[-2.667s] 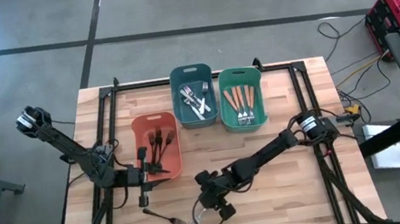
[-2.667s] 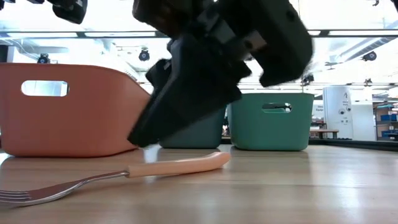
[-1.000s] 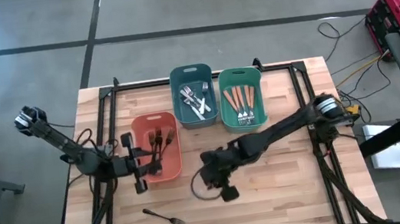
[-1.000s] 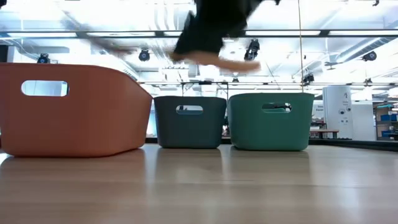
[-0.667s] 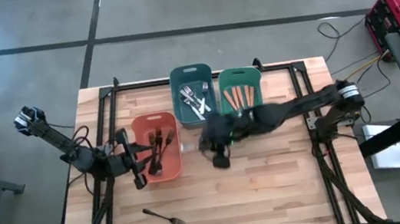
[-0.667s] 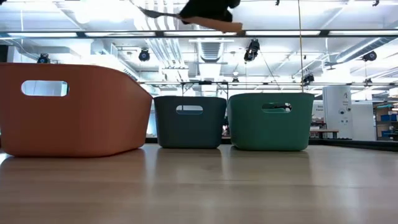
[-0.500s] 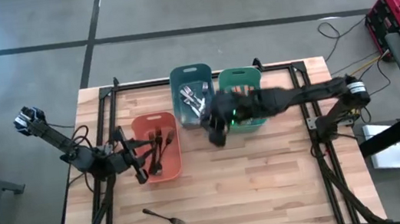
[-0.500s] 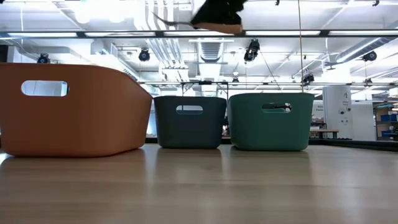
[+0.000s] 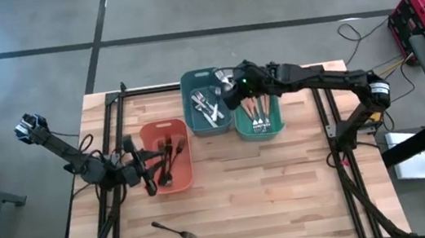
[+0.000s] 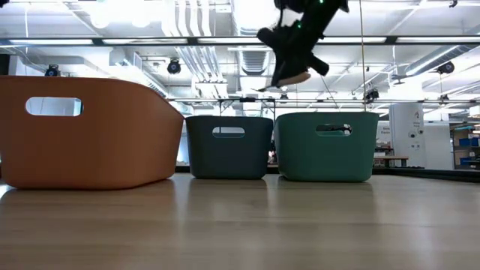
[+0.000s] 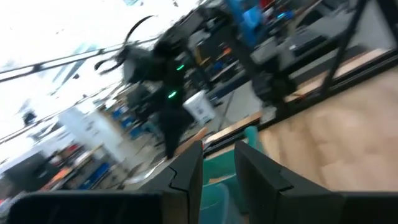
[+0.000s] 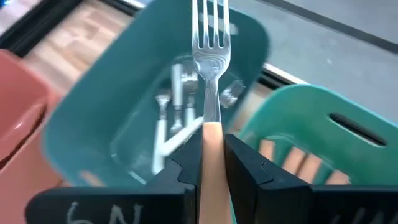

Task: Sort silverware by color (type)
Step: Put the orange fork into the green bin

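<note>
Silverware, sorted in part: at the table's left, the left gripper (image 9: 145,180) is held beside the salmon plastic bin (image 9: 145,135), over its left wall; its fingers are slightly parted. Dark bronze-brown forks (image 9: 166,154) are lodged in that salmon bin. One further dark fork (image 9: 173,229) is left lying on the bare wooden table (image 9: 288,191), near the front edge and well apart from every bin. White-handled silver pieces (image 9: 207,107) are gathered in the blue plastic bin (image 9: 193,124) at centre. Next, the right gripper (image 9: 235,93) is poised above the gap between the blue bin and the green plastic bin (image 9: 278,126), its fingers (image 12: 244,167) clenched on the orange handle of a silver-tined fork (image 12: 209,74), tines pointing forward over the blue bin. Orange-handled pieces (image 9: 257,106) are already stowed in the green bin. Judged progress: nearly complete; the held fork remains to be released into the green bin, and the stray dark fork remains to be carried to the salmon bin.
</note>
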Controlling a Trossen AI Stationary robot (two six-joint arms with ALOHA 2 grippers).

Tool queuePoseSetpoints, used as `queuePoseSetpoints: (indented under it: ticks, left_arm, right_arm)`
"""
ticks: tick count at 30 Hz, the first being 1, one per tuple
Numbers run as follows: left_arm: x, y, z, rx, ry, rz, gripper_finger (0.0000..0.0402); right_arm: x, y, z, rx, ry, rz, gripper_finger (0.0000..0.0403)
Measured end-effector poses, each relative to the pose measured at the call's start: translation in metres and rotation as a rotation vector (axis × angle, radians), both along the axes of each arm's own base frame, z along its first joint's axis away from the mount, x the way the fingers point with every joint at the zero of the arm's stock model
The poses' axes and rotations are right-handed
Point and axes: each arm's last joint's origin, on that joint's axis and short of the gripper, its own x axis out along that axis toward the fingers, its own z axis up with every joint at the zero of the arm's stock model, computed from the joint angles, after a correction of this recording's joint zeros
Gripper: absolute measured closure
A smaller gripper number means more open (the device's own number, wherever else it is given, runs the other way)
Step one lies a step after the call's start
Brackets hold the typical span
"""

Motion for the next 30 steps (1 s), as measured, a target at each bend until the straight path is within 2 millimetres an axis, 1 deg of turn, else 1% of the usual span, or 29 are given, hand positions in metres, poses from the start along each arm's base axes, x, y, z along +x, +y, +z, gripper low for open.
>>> queuePoseSetpoints:
  ticks: [4,6,11,18,24,30]
  left_arm:
    - [0.002,0.001,-0.004,0.008,0.002,-0.104,0.0325]
    - [0.003,0.003,-0.005,0.01,0.002,-0.131,0.0325]
    - [0.01,0.015,-0.006,-0.034,-0.004,-0.078,0.0325]
    - [0.019,0.032,-0.014,-0.055,0.048,0.026,0.0325]
    - [0.018,0.037,-0.014,-0.063,0.049,0.114,0.0325]
    - [0.018,0.037,-0.015,-0.077,0.05,0.115,0.0325]
  right_arm:
    - [-0.007,-0.015,-0.005,0.011,0.006,-0.067,0.0366]
    - [-0.01,-0.019,-0.011,0.006,0.027,-0.099,0.0366]
    - [-0.015,-0.019,-0.029,0.022,0.065,-0.166,0.0366]
    - [-0.02,-0.014,-0.048,0.047,0.061,-0.263,0.0366]
    - [-0.021,-0.009,-0.066,0.08,0.012,-0.383,0.0366]
    - [-0.019,0.011,-0.08,0.095,0.007,-0.425,0.0366]
